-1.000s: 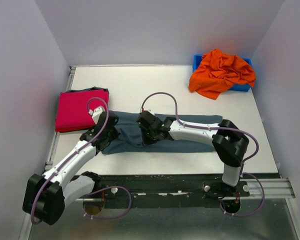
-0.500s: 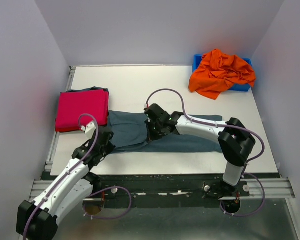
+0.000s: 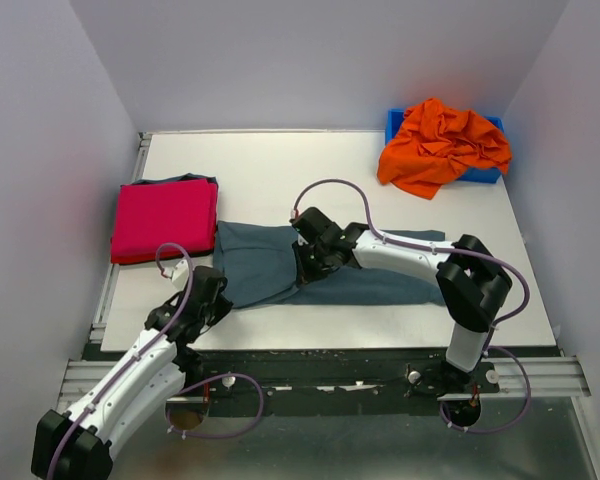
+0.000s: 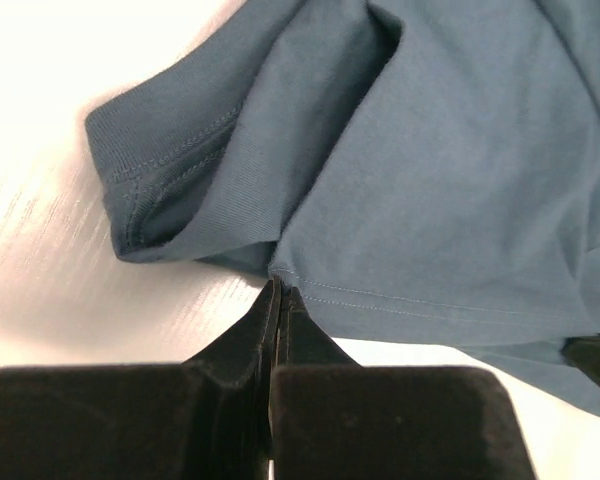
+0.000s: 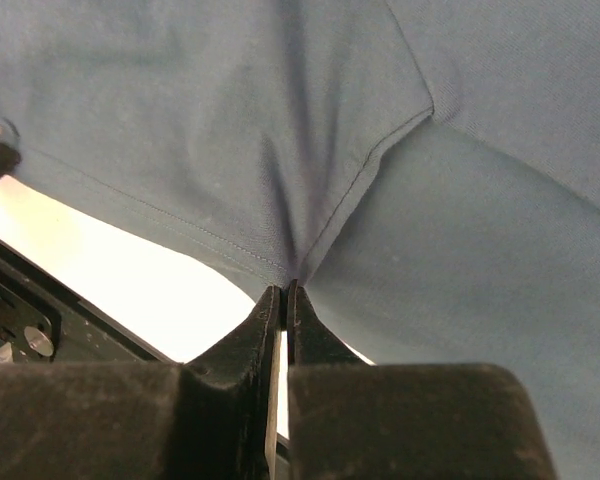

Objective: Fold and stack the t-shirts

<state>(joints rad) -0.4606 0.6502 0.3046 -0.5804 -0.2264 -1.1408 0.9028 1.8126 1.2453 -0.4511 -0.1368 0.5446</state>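
A slate grey-blue t-shirt lies lengthwise across the middle of the table, its left part spread as a wider panel. At that panel's near-left corner my left gripper is shut, its tips pinching the hem of the slate fabric beside a folded sleeve. My right gripper sits at the shirt's middle. Its jaws are shut, and creases in the cloth run into the tips. A folded magenta-red t-shirt lies at the left. A crumpled orange t-shirt is heaped at the back right.
A blue plastic bin stands under the orange shirt in the back right corner. A dark cloth edge peeks out behind the magenta shirt. White walls close in the table at the left, back and right. The black rail runs along the near edge.
My left gripper drew back toward the near edge, pulling the slate shirt's left end out into a wider panel. My right gripper shifted slightly right on the shirt, and its jaws stayed shut.
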